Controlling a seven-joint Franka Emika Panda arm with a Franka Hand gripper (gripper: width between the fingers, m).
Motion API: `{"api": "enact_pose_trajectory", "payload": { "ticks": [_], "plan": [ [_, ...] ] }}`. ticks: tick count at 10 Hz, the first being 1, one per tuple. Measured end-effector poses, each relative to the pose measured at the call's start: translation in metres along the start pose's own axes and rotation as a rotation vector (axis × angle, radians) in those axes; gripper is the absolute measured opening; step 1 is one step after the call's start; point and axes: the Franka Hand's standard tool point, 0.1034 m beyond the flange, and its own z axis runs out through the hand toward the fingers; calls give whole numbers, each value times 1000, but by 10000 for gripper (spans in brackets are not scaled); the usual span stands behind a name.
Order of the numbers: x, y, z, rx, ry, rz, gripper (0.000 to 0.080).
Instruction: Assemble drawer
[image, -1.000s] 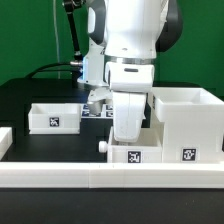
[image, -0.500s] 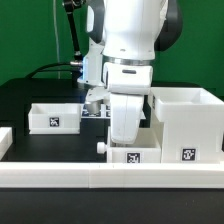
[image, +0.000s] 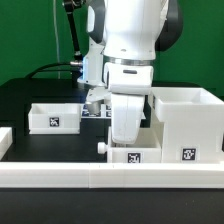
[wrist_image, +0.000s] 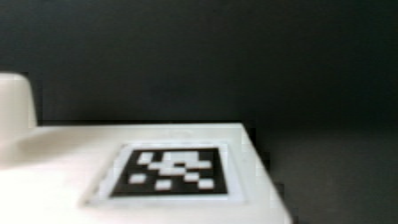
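Pincer (image: 127, 138) pointing straight down over tagged drawer part (image: 145, 155); arm upright; grip state cannot tell, fingertips hidden.

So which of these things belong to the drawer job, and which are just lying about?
Job:
large open white box
small open white box
tagged white part with knob

Lying about:
marker board
white front rail
black cable

White arm (image: 130, 40) with dark joints, black table (image: 20, 100), green backdrop (image: 30, 35); white drawer parts (image: 186, 118) bear black-and-white checkered tags (wrist_image: 173, 172).
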Motion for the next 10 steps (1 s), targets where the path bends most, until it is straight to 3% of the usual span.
{"api": "enact_pose_trajectory", "payload": {
  "ticks": [10],
  "plan": [
    [0,0,-1,-1,0,-9,44]
  ]
}}
